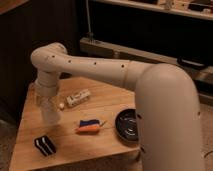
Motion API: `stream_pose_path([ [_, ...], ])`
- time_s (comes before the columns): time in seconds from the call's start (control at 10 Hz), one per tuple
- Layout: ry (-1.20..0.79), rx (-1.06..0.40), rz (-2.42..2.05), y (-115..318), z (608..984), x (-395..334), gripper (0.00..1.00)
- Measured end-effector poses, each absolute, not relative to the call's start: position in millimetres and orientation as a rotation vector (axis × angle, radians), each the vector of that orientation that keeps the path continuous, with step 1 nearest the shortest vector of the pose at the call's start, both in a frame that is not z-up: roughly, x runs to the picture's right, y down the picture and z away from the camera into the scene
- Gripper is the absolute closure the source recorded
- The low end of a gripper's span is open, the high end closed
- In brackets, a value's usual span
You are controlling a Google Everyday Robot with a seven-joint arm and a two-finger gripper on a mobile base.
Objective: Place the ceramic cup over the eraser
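Observation:
The ceramic cup (pixel 50 112), small, white and tapered, hangs at the end of my arm above the left part of the wooden table (pixel 105 92). My gripper (pixel 49 106) points down at a slant and is shut on the cup, with the wrist cylinder right above it. The eraser (pixel 45 145), a small black block with white stripes, lies on the table near the front left corner, in front of and below the cup and apart from it.
An orange-and-blue object (pixel 89 126) lies at the table's middle. A whitish oblong item (pixel 78 98) lies behind it. A wide black bowl (pixel 128 125) sits at the right, partly behind my arm. A dark shelf unit stands behind the table.

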State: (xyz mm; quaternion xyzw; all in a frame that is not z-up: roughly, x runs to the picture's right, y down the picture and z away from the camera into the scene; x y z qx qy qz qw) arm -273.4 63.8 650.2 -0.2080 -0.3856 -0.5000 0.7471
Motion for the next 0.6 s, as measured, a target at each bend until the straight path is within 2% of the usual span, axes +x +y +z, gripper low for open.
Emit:
stream_pose_path([
  [0.6,-0.921,-0.407,-1.064,52.9,633.7,-247.2,0.71],
])
